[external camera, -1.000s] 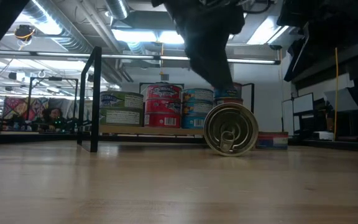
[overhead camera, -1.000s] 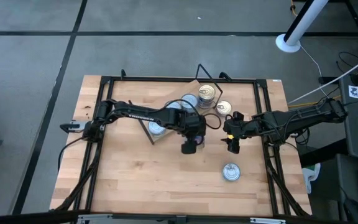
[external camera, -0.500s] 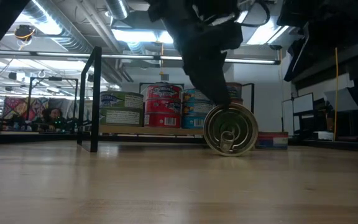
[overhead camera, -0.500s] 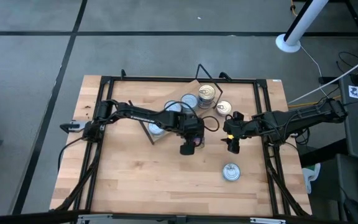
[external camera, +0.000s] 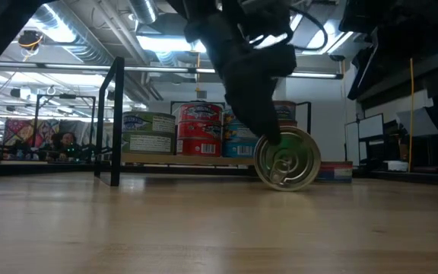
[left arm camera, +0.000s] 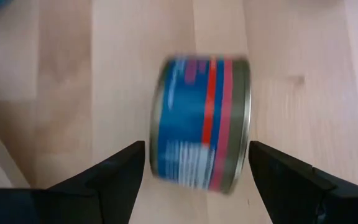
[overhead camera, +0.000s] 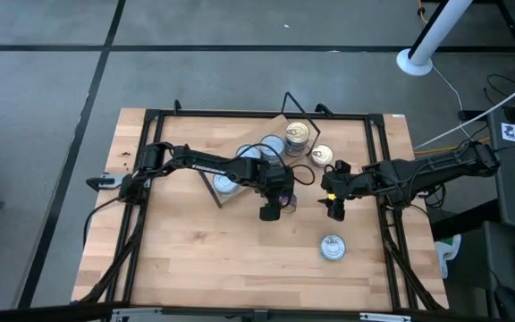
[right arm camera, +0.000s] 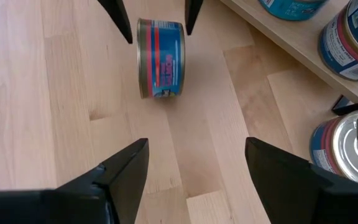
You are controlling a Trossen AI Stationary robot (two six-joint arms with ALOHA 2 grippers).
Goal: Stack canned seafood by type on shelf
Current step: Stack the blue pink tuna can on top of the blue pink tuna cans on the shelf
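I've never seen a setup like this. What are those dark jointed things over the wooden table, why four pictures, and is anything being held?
They are two robot arms, each ending in a two-fingered pincer. One picture looks straight down from above, one looks level across the table, and two come from small cameras on the arms' wrists.

The left pincer hangs open around a blue and red tin that stands on its edge, a finger on each side, not yet gripping. The low view shows that tin's gold lid facing the camera. The right pincer is also open and empty, a little way off, pointing toward that tin.

Behind them stands a small wooden shelf carrying stacked tins. One more tin lies flat near the table's front, and another stands near the right pincer. Nothing is held right now.
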